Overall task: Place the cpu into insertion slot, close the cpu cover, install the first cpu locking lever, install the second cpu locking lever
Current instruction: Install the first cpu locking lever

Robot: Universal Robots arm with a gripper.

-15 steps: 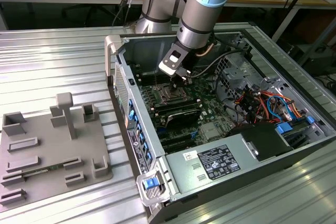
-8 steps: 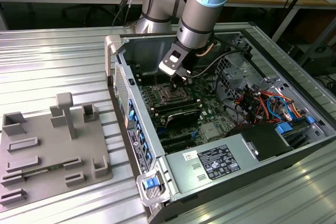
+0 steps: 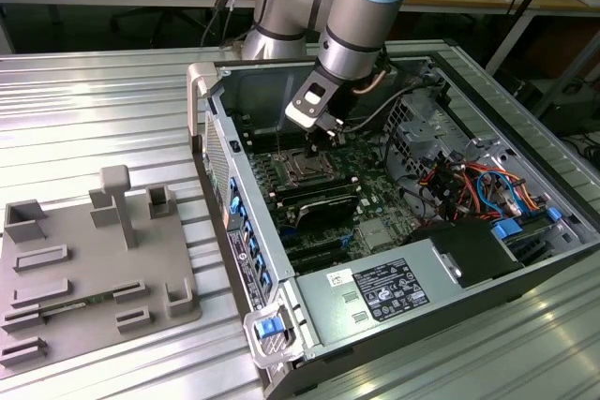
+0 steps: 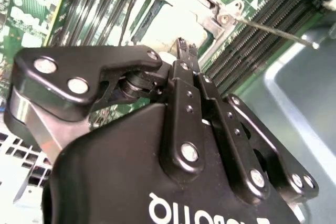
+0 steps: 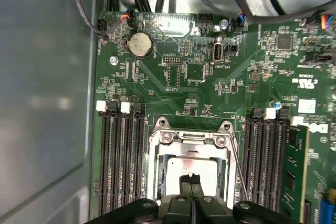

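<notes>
Silvery metal of the cpu cover (image 5: 190, 139) frames the insertion slot (image 3: 305, 171) on the motherboard (image 5: 199, 77). The pale face of the cpu (image 5: 176, 165) shows through the cover's window, seated in the slot. The gripper (image 5: 191, 181) stands directly above that face, its fingers pressed together with nothing visible between them. A thin locking lever (image 5: 239, 167) lies just beside the slot, its long axis parallel to the memory slots (image 5: 123, 166). It is apart from the fingertips and apparently unlatched.
</notes>
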